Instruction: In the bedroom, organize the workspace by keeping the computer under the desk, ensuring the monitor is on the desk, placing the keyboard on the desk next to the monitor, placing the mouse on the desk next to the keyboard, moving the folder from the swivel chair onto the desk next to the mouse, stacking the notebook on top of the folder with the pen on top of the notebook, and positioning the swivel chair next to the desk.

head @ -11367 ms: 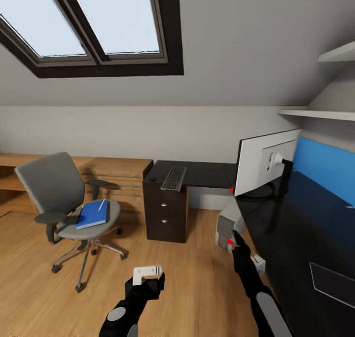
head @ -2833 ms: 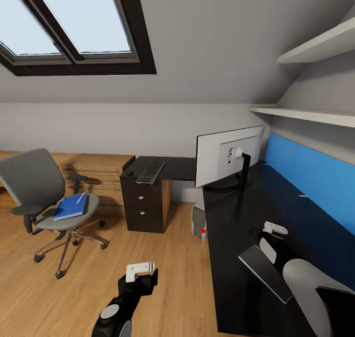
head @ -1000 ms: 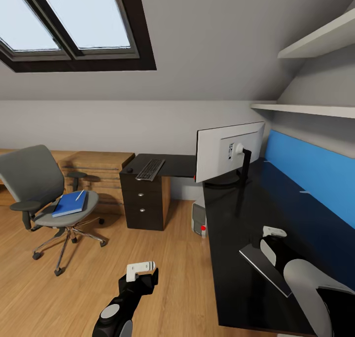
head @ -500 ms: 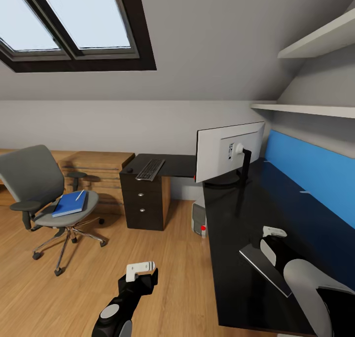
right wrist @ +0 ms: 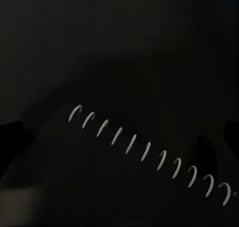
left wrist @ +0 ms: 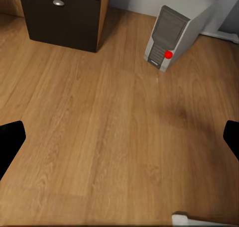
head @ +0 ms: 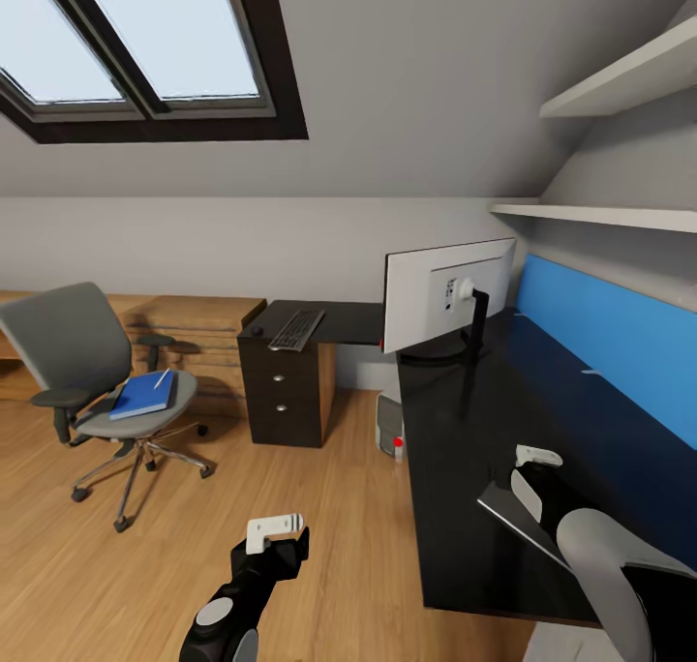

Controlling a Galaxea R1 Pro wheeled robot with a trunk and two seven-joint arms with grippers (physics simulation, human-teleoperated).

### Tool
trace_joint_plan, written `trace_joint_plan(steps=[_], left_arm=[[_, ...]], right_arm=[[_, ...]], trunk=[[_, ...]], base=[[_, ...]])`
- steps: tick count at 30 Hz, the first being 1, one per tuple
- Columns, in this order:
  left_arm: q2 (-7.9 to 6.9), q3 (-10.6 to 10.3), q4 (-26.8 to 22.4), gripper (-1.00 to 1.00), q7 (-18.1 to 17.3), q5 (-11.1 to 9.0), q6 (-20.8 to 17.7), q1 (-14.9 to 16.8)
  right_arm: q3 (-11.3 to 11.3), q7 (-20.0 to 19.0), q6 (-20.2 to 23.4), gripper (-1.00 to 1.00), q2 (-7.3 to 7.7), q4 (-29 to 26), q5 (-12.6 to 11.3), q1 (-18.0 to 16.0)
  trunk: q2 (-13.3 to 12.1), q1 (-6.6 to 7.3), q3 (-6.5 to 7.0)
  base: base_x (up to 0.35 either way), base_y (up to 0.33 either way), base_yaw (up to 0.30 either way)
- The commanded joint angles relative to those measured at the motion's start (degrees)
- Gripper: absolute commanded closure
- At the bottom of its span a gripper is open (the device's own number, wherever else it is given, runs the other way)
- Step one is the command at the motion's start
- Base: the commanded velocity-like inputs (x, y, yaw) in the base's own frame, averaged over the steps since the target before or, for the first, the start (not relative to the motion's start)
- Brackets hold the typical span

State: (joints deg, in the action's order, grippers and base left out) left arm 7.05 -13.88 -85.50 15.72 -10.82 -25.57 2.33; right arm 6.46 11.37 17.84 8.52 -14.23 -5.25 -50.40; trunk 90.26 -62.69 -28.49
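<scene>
Nearest the camera in the head view, the black left arm ends in the left gripper [head: 275,528], held over the wooden plank floor [head: 194,556]; in the left wrist view its two dark fingertips [left wrist: 10,140] stand far apart at the picture's edges, jaws spread with nothing between them. The right gripper [head: 537,457] hovers just above the long black-topped desk [head: 465,430], beside a dark spiral-bound notebook [head: 518,522] lying flat on the top. The right wrist view looks down on that notebook's white wire coils [right wrist: 149,150]; its finger tips sit wide at both edges, parted and empty.

Farther on, the light grey tower computer [head: 390,430] with a red spot on its front stands on the floor at the desk's edge. The wide monitor [head: 447,292] with a pale grey back stands on the desk. To the left, the grey padded swivel chair [head: 97,372] stands apart from the desk, bearing a blue folder [head: 140,396] with a thin white pen [head: 162,378] on it. The slim black keyboard [head: 296,328] lies above the black drawer unit [head: 281,396].
</scene>
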Motion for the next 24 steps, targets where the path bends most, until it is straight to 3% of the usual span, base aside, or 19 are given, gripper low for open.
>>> trace_joint_plan(steps=[1,14,24], left_arm=[[-0.02,-0.09,-0.08,-1.0,0.54,-0.6,-0.18,0.04],[-0.02,-0.09,-0.1,-1.0,0.54,-0.57,-0.18,0.04],[-0.02,-0.09,-0.04,-1.0,0.54,-0.52,-0.18,0.04]], right_arm=[[-0.04,0.23,0.44,-1.0,0.0,-0.06,-0.48,0.02],[-0.04,0.22,0.44,-1.0,0.07,-0.1,-0.44,0.01],[-0.04,0.16,0.44,-1.0,0.06,-0.1,-0.4,0.01]], trunk=[[0.03,0.01,-0.07],[0.03,0.01,-0.07],[0.03,0.01,-0.07]], base=[[-0.067,0.0,0.0],[-0.121,0.0,0.0],[-0.021,0.0,0.0]])
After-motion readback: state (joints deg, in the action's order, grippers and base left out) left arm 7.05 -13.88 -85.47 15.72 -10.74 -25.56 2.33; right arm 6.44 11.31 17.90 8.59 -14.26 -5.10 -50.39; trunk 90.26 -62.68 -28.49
